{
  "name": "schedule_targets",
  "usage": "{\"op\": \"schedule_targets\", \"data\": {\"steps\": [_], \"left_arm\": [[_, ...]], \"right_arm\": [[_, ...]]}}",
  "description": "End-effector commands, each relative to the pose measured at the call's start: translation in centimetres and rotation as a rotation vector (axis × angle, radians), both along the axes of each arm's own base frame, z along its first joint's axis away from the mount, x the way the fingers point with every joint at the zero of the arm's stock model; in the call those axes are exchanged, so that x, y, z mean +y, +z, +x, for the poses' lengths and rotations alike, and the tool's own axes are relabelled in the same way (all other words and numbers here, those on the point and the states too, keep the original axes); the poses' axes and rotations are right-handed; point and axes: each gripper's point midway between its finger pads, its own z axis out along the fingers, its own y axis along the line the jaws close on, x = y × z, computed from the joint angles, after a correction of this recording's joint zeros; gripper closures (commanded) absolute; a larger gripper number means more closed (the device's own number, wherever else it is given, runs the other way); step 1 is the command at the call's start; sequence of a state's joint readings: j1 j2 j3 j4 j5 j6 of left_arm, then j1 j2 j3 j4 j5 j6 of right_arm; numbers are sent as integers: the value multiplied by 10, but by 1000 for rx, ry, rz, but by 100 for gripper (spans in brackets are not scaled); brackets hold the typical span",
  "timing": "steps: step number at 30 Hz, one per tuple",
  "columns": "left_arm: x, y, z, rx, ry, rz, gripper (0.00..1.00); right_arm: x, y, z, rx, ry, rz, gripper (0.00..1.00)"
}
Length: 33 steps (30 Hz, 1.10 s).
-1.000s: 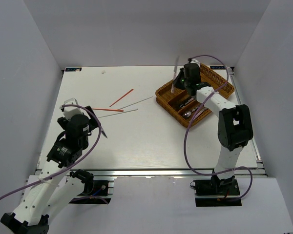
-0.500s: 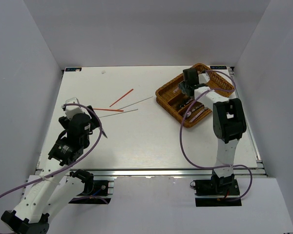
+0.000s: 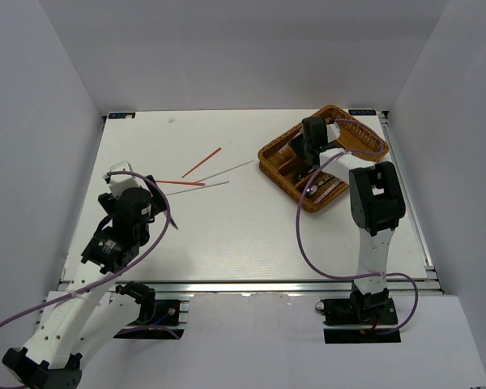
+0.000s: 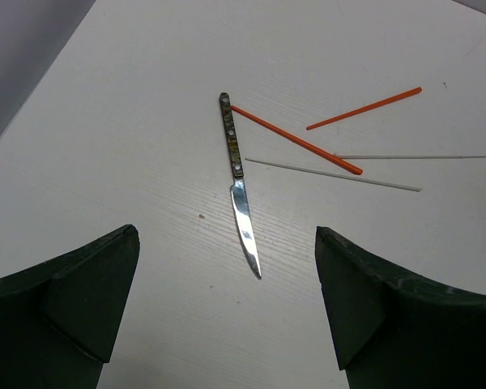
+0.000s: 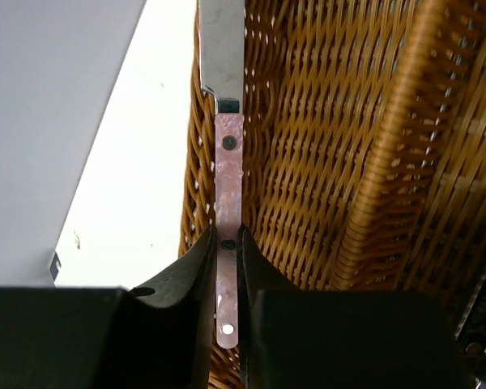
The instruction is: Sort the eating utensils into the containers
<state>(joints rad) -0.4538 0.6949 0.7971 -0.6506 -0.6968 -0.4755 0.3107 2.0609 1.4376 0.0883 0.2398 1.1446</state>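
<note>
Lowered into wicker tray (image 5: pixel 308 121), right gripper (image 5: pixel 228 243) clamps pink knife (image 5: pixel 228 162); left gripper (image 4: pixel 227 235) spread

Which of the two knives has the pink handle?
The knife clamped in the right end effector at the wicker tray; the table knife is dark-handled.

The tray (image 3: pixel 269 154) sits at the far right of the table (image 3: pixel 227 243), angled to its edges. Left of it, mid-table, 4 chopsticks (image 3: pixel 201 162) lie in a loose cluster. Nearer and further left lies a knife (image 4: pixel 239 182), its handle end touching 1 chopstick's end. The left gripper (image 4: pixel 227 235) hangs on the near side of that knife, fingers spread wide. The right gripper (image 5: pixel 227 243) is over the tray's far-left part, a second knife (image 5: pixel 228 154) clamped between its fingers.
</note>
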Motion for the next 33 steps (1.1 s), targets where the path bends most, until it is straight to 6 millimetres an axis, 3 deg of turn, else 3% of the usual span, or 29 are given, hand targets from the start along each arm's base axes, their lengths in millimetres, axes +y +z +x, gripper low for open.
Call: {"op": "schedule_targets", "data": {"steps": [1,10,16,21,25,29,32,33], "left_arm": [[4,3,0,-11,21,1,2],[4,4,0,-14,20,-1,2],[3,5,0,-21,16,-6,2],[2,5,0,-19,8,-7,2],[1,5,0,-18,2,-8,2],[1,4,1,-14,2,-6,2],[2,4,0,-15,8,-5,2],[2,2,1,-11,10,-3,2]], "right_arm": [[9,36,0,-94,8,54,100],[12,19,-30,-57,-76,84,100],[20,17,-32,-50,-73,90,100],[14,23,-31,-62,-99,66,91],[14,24,-30,-44,-91,40,60],[16,28,-34,-51,-82,52,45],[18,38,-37,-70,-72,64,43],[19,50,-38,-95,-67,70,42]]}}
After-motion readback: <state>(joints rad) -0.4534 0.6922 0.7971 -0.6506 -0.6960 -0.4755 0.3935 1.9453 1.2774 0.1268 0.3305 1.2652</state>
